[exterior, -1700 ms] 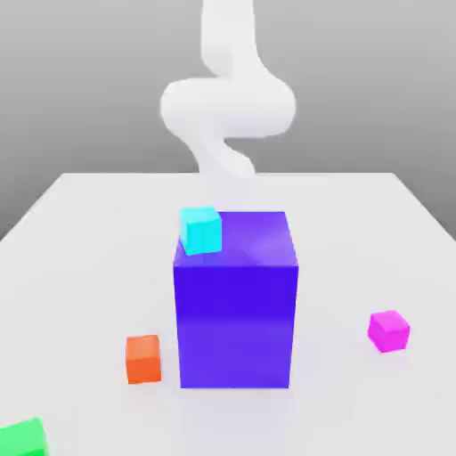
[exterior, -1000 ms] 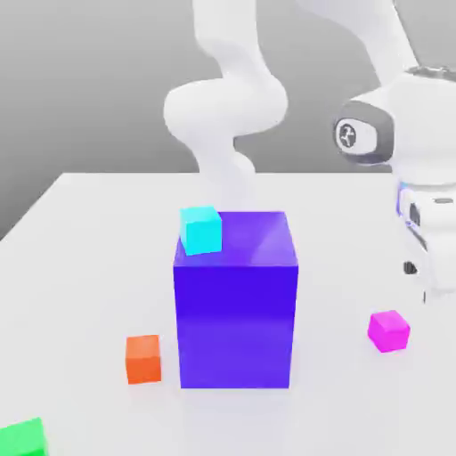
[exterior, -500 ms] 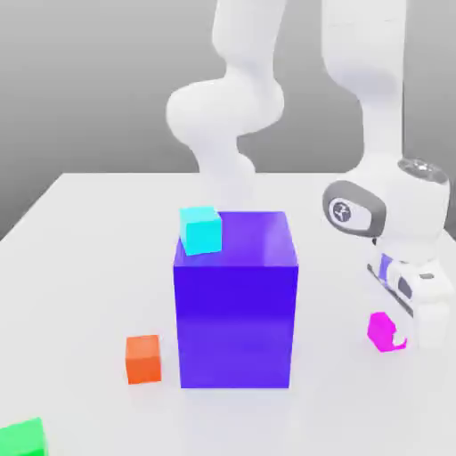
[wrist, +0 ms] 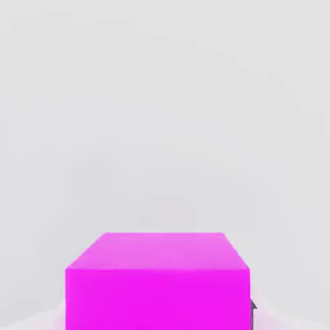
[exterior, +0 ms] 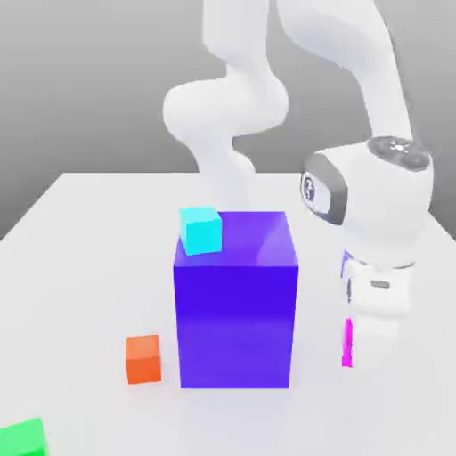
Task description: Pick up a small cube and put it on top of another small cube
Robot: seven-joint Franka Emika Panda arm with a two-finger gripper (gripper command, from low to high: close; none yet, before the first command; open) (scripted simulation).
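The small cube [exterior: 346, 343] is glossy magenta. In the exterior view just a thin strip of it shows at the edge of my hand, at the exterior view's right of the big blue-purple block [exterior: 236, 303]. My gripper [exterior: 358, 346] is shut on this cube, and the white hand covers most of it. The hand view has the cube [wrist: 158, 283] close up, with pale table beyond it. A small cyan cube [exterior: 201, 230] sits on the block's top, at its corner on the exterior view's left.
A small orange cube [exterior: 143, 358] lies on the white table [exterior: 80, 267] at the exterior view's left of the block. A green cube [exterior: 22, 438] sits at the near corner on that side. My arm rises behind the block.
My hand came down over the magenta cube and shut on it. It has since shifted toward the exterior view's left, nearer the block, with the cube in it.
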